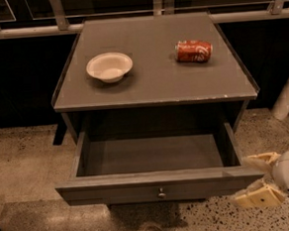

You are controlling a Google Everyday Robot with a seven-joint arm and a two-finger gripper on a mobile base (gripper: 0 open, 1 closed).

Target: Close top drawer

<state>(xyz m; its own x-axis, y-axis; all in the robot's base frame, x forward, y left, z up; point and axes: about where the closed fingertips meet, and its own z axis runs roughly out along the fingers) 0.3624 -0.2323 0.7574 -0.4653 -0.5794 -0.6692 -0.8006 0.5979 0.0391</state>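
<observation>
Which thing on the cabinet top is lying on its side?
The can, right rear; the bowl sits upright. The hand hangs open by the drawer's right front corner.

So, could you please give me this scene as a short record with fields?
top drawer: pulled out, grey inside showing, knob centred on its front
hand: low at the right, beside the right end of the drawer front, open, holding nothing
cabinet top: white bowl at left, red can lying on its side at right
task state: drawer not yet closed
</observation>
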